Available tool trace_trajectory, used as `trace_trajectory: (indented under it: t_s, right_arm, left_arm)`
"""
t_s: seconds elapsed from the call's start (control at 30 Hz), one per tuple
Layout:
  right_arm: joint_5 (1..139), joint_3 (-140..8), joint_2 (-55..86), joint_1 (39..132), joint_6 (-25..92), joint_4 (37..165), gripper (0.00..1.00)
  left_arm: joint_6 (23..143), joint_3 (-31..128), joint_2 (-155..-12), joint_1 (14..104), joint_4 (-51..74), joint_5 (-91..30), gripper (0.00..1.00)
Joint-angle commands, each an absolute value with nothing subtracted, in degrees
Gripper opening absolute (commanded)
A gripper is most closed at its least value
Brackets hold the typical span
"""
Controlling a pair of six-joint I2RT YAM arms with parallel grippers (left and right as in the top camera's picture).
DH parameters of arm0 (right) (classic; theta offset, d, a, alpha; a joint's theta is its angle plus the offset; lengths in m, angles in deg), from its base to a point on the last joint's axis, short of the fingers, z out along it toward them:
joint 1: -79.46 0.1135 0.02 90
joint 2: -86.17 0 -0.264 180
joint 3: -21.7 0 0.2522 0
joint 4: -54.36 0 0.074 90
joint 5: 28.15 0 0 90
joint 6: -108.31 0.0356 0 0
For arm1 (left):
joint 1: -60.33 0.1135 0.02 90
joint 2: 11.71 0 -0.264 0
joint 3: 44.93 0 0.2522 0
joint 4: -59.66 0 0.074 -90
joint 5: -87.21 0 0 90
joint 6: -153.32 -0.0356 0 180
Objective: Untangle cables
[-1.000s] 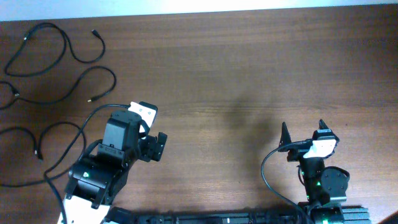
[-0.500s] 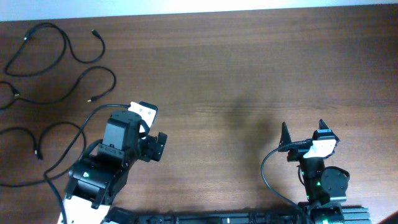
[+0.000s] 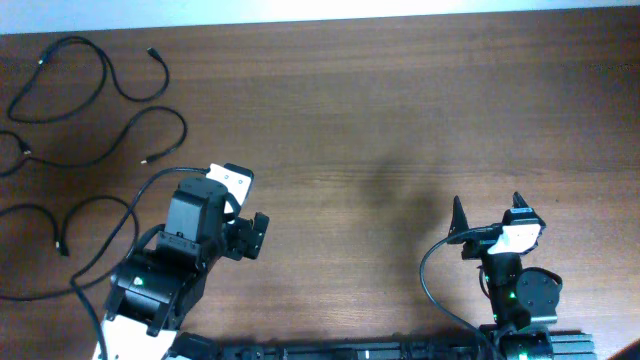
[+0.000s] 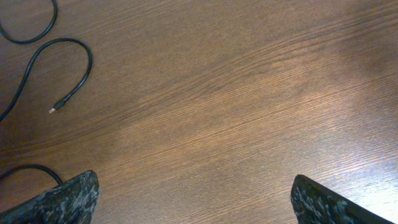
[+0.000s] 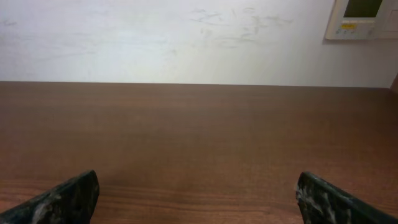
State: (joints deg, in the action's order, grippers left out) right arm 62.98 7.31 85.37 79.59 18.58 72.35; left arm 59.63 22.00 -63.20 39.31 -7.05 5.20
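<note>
The cables (image 4: 62,40) lie separate, beyond and left of the left gripper (image 4: 193,183), whose fingers, like those of the right gripper (image 3: 488,210), stand apart and empty; any retreat should avoid dragging them together.

No visible change, cables (image 4: 91,62) unmoved

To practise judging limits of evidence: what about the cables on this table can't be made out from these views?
Overhead: the lowest cable runs off the left edge; its far end is unseen.
Left wrist: the looped cable leaves the left edge; its plug is too small to identify.
Right wrist: shows none of them.
</note>
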Motion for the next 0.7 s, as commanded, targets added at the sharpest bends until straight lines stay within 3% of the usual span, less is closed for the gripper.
trace_trajectory:
  t_s: [0.0,0.37,0.57,0.67]
  right_arm:
    - [62.67,7.62,85.92,79.39,19.19,72.66,0.99]
    - [62.67,7.62,85.92,79.39,19.19,72.66,0.98]
    - [62.67,7.62,85.92,79.39,19.19,72.66,0.98]
    - [62.67,7.62,85.92,79.39,19.19,72.66,0.98]
  left_arm:
    - [58.89,21.95,-60.42,39.01,-6.92,5.63,0.99]
    - [58.94,13.54,-44.9,39.29,-6.68,5.59,0.99]
    - [58.91,-8.67,-25.34,39.49,16.27,4.1,0.99]
    - [58.89,-16.65,-23.57,40.19,30.35,4.08,0.99]
